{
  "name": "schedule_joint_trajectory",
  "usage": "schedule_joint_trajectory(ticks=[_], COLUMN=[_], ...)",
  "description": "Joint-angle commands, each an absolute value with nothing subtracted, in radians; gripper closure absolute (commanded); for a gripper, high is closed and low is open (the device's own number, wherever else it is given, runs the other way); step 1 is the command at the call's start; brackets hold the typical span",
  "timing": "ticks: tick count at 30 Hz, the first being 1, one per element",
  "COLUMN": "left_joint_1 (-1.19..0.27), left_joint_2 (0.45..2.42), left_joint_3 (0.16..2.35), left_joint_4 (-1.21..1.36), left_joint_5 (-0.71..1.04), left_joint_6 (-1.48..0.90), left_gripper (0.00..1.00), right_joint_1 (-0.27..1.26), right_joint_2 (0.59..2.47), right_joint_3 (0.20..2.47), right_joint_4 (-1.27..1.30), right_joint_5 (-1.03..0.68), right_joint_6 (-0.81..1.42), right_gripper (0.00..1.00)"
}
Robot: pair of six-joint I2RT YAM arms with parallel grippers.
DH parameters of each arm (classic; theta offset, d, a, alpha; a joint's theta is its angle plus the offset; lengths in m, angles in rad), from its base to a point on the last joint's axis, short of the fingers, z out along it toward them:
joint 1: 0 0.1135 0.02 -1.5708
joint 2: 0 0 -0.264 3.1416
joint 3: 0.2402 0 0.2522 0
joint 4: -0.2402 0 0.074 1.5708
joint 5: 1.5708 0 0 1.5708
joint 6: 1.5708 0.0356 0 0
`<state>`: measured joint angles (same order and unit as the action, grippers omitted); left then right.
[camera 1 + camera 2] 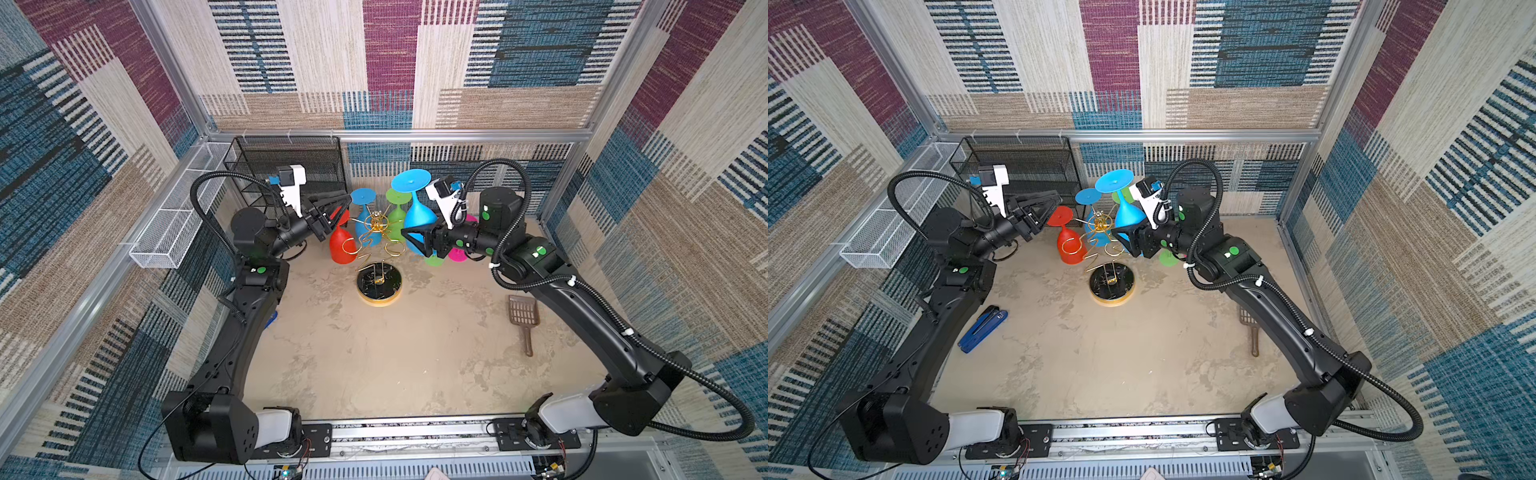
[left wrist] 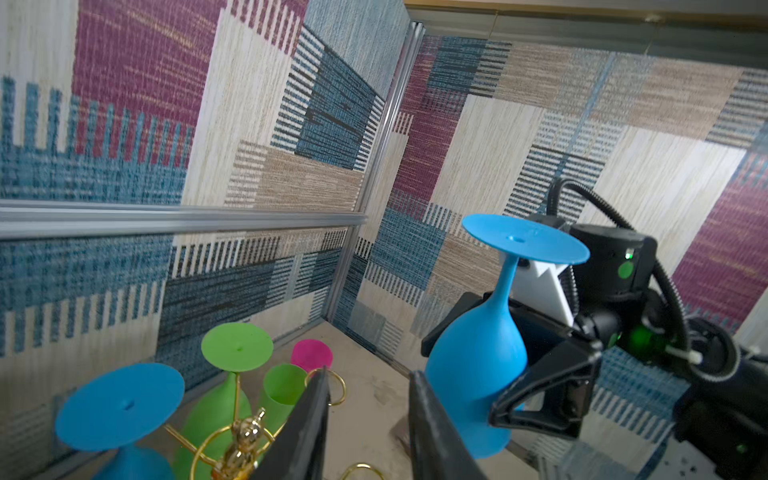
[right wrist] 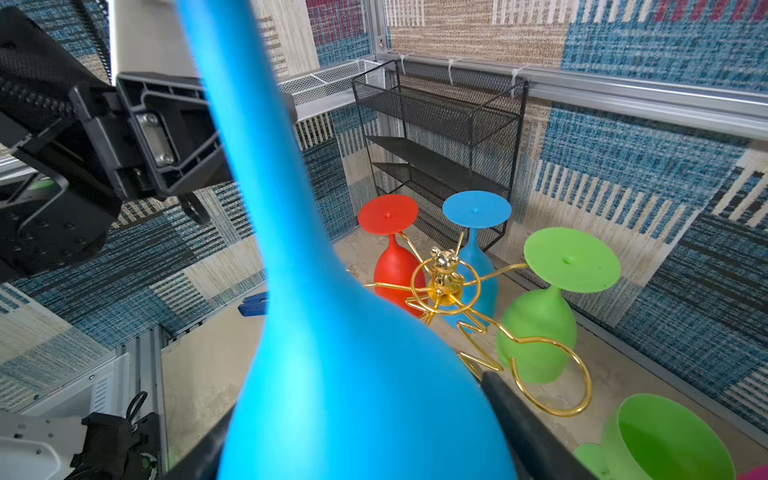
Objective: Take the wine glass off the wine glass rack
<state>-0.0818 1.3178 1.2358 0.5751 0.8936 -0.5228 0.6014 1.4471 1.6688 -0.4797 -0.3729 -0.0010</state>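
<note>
The wine glass rack (image 1: 376, 226) is a gold wire stand on a round black base (image 1: 379, 286) at the back middle of the table. A red glass (image 1: 341, 245), a blue one (image 1: 365, 228) and a green one (image 1: 397, 212) hang upside down from its arms. My right gripper (image 1: 411, 241) is shut on the bowl of a larger blue wine glass (image 1: 419, 214), foot up, just right of the rack and apart from its loops (image 3: 548, 386). In the right wrist view this glass (image 3: 332, 374) fills the jaws. My left gripper (image 2: 369, 374) stands open and empty above the red glass's foot (image 1: 1060, 216).
A black mesh shelf unit (image 1: 291, 166) stands at the back left, with a white mesh basket (image 1: 174, 220) along the left rail. A green cup (image 3: 665, 440) and a pink one (image 2: 311, 353) sit to the right of the rack. A brown scoop (image 1: 524, 320) lies at the right, a blue tool (image 1: 982, 328) at the left.
</note>
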Motion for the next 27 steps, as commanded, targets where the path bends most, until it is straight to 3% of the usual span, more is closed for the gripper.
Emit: schedule_joint_trajectory(ticks=[1,7,13,27], left_joint_1=[-0.086,-0.102,-0.143,-0.171], left_joint_2=[1.334,1.459,1.545,1.588], left_joint_3=[1.222,1.245,1.308,1.343], left_joint_4=[0.797,1.040,1.054,1.025], left_joint_5=[0.900,0.971,1.080,1.055], left_joint_6=[-0.229,-0.120,-0.021,0.066], left_gripper=[0.65,0.65,0.66,0.66], right_joint_1=[0.597,0.593,0.589,0.589], right_joint_2=[1.471,1.523,1.596,1.697], right_joint_3=[1.715,1.768,1.836,1.907], right_joint_4=[-0.566,-0.609,-0.653,-0.692], right_joint_5=[-0.410,-0.453,-0.518,-0.605], right_joint_6=[0.000,-0.004,-0.002,0.016], right_gripper=[0.49,0.50,0.52,0.57])
